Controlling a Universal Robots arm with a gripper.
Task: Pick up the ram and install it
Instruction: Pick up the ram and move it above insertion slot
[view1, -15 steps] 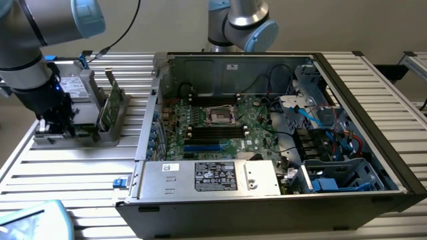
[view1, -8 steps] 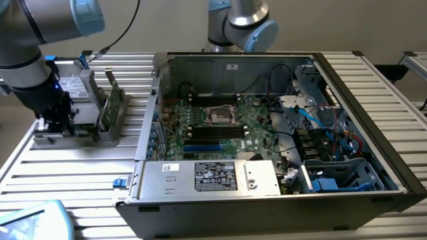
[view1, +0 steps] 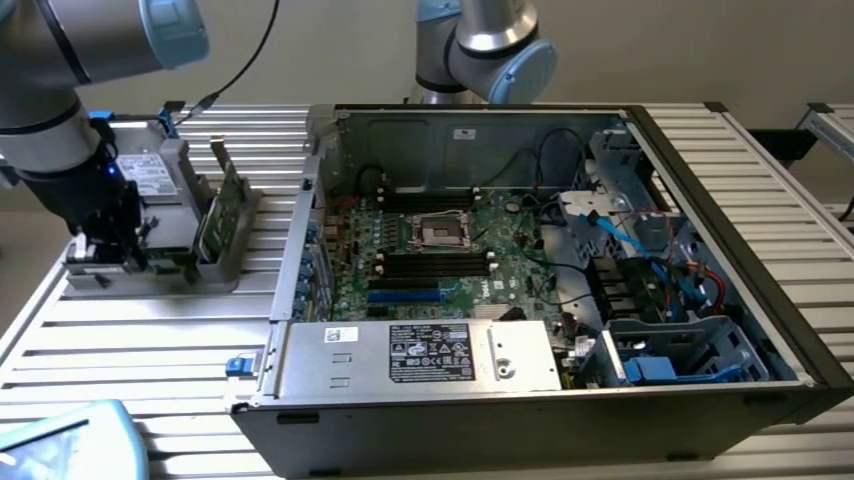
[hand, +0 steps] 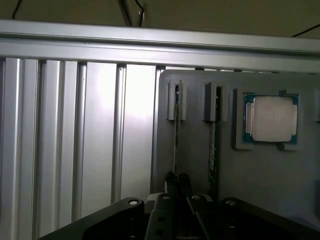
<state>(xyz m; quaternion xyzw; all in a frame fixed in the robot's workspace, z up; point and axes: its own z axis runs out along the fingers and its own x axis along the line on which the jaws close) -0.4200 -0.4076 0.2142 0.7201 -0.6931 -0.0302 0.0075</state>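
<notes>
My pincer (hand: 177, 182) was clamped on the ram (hand: 176, 142), on edge in the grey holder (hand: 265, 180). A second stick (hand: 212, 150) stood beside it.

We count two long thin dark green circuit-board ram sticks (hand: 176, 145) (hand: 212, 150), one square silver processor chip (hand: 272, 119), one grey plastic holder tray (hand: 270, 180), one open black metal computer case (view1: 534, 435).
</notes>
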